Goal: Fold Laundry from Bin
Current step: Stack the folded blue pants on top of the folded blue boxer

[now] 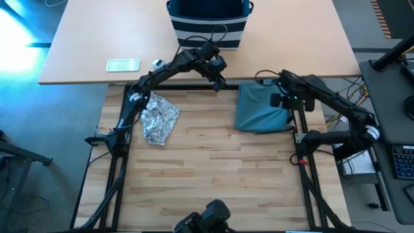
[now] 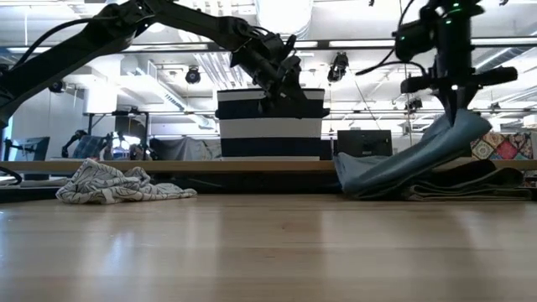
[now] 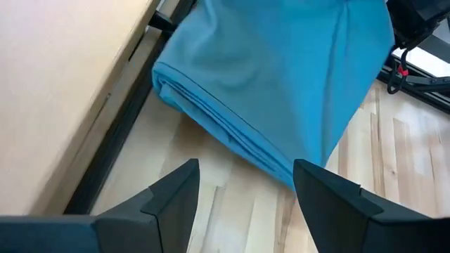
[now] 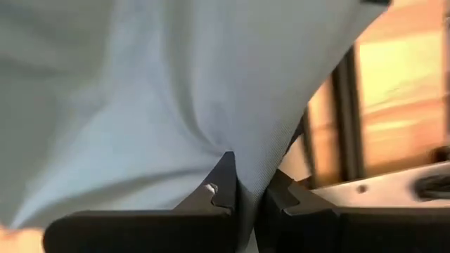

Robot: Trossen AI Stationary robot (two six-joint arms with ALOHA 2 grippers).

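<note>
Right gripper (image 4: 238, 193) is pinched tight on the teal garment (image 1: 259, 107), fabric squeezed between its fingers; the low view shows that edge lifted while the rest of the cloth trails below and away from the claw onto the wooden table (image 1: 213, 168). Left gripper (image 3: 242, 186) hovers with fingers spread, holding nothing, the teal garment's folded hem just ahead of its tips and the bin (image 1: 207, 22) close behind it.

Step looks like a fold or drag of the teal piece. To do it well, my read:
- keep the pinch firm, lift only until the hem clears the table
- carry the edge across in one even sweep so the layers don't bunch
- bring the left claw to the near hem to pin or pair up the corner

Count, as visible:
- garments on the table: two — teal, plus a crumpled grey-white patterned garment (image 1: 158, 120) well off to the left claw's far side
- bins: one, contents not visible
- grippers: two
</note>
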